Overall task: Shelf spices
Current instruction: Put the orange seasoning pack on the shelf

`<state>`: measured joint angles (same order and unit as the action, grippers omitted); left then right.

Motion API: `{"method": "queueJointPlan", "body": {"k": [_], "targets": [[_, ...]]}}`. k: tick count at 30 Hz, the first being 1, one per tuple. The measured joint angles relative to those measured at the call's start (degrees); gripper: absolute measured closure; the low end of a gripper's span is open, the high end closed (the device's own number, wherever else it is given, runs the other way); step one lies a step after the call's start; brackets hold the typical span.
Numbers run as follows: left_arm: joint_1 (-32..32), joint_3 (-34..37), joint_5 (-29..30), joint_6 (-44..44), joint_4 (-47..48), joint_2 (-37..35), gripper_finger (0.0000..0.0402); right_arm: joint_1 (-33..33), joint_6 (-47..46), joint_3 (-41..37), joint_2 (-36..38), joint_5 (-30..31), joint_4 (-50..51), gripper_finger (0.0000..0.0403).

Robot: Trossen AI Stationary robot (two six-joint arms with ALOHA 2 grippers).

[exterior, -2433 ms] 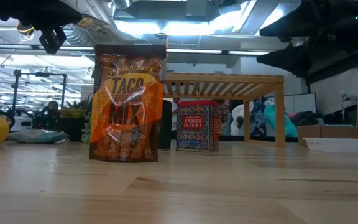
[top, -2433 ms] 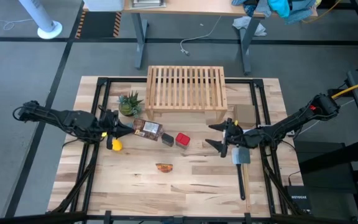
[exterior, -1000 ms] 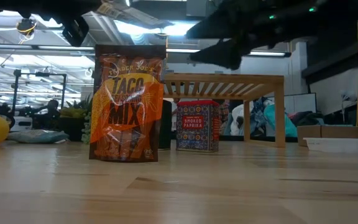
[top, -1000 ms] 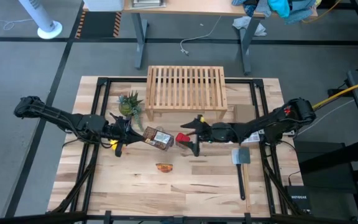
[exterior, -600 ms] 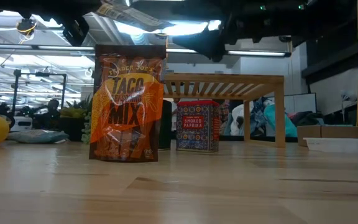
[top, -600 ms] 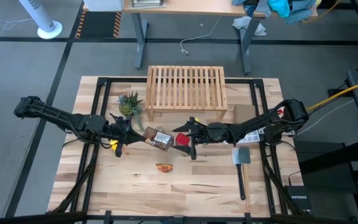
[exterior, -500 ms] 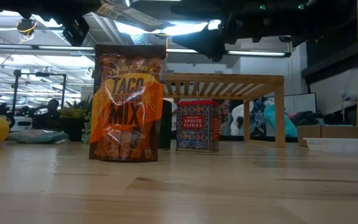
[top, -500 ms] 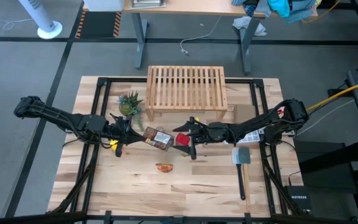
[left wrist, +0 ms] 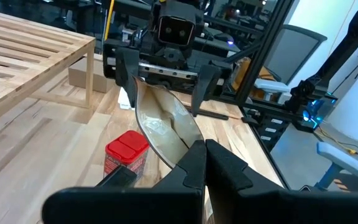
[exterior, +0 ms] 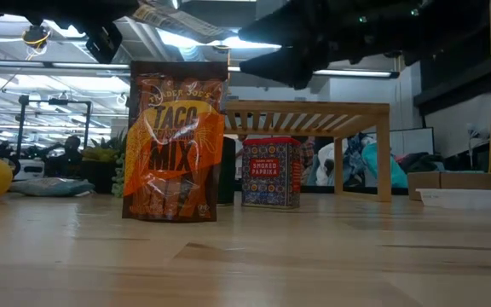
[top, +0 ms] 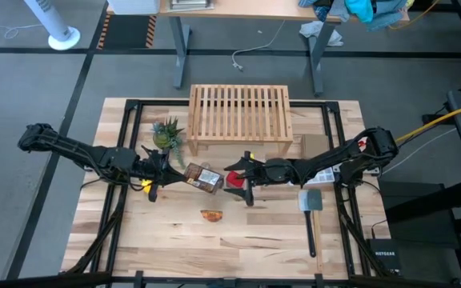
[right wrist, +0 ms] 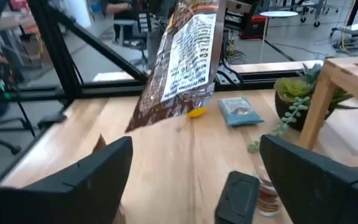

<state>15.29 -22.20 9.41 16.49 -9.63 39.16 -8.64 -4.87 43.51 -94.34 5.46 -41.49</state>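
My left gripper [top: 169, 171] is shut on an orange-brown spice packet [top: 201, 178] and holds it in the air left of centre. My right gripper [top: 245, 178] hangs open above the red tin [top: 233, 182], touching nothing. The tin [exterior: 271, 173] stands on its base in front of the shelf [top: 240, 116]. A second orange packet [exterior: 175, 141] stands upright nearer the table's near edge. The dark grey box [right wrist: 238, 196] stands on the table below the raised packet [right wrist: 182, 62]. My left gripper pinches the packet by its end edge [left wrist: 180, 142] between its two shut fingers. It comes level from the table's left. The packet is lifted clear of the table and reaches out from the fingers toward the right gripper, slightly tilted.
A green potted plant [top: 166, 132] stands by the shelf's left leg, with a yellow round toy [top: 146, 186] under the left arm and a small blue packet [right wrist: 238, 109] near them. A grey flat tool [top: 310, 200] lies right of centre. Bare table lies along the near edge.
My right gripper has moved a little toward the table's left, over the red tin, and has stayed open. The left gripper has kept the packet raised and moved it a little toward the table's right.
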Motion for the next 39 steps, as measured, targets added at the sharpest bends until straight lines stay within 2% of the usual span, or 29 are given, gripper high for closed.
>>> {"method": "queueJointPlan", "body": {"k": [5, 8, 10, 14, 17, 20, 25, 29, 33, 37, 39], "targets": [[0.0, 0.0, 0.0, 0.2, 0.1, 0.0, 0.0401, -0.5, 5.0, 0.0, 2.3, 1.5, 5.3, 0.0085], [0.0, 0.0, 0.0, 0.2, 0.2, 0.0, 0.0401, -2.1, 10.0, 0.8, 3.1, 5.1, 8.0, 0.0108], [0.0, 0.0, 0.0, 0.7, 0.1, 0.0, 0.0401, -4.0, 15.0, 3.3, 3.1, 9.0, 11.7, 0.0121], [-0.1, 0.0, 0.1, 2.5, 0.1, 0.0, 0.0401, -8.0, 24.0, 10.9, 2.6, 20.4, 25.3, 0.0139], [-0.1, 0.0, 0.7, 3.2, 0.0, 0.0, 0.0401, -10.1, 26.4, 15.9, 2.5, 28.1, 34.9, 0.0146], [-0.1, 0.0, 0.9, 3.8, -0.2, 0.0, 0.0401, -11.4, 26.5, 18.2, 2.5, 32.0, 38.0, 0.0149], [-0.1, 0.0, 0.9, 5.5, -0.6, 0.0, 0.0401, -13.0, 30.2, 18.6, 1.1, 37.0, 38.3, 0.015], [-0.1, 0.0, 1.3, 6.2, -0.7, 0.0, 0.0401, -13.9, 35.2, 18.5, -2.9, 41.4, 37.7, 0.015], [-0.1, 0.0, 1.3, 6.9, -1.1, 0.0, 0.0401, -13.9, 43.5, 18.5, -7.8, 46.5, 31.8, 0.015], [-0.1, 0.0, 1.3, 7.1, -1.5, 0.0, 0.0401, -13.9, 55.3, 18.5, -11.4, 54.1, 21.6, 0.015], [-0.1, 0.0, 1.3, 7.1, -1.4, 0.0, 0.0401, -13.9, 60.2, 18.5, -12.5, 55.5, 17.3, 0.015]]}}
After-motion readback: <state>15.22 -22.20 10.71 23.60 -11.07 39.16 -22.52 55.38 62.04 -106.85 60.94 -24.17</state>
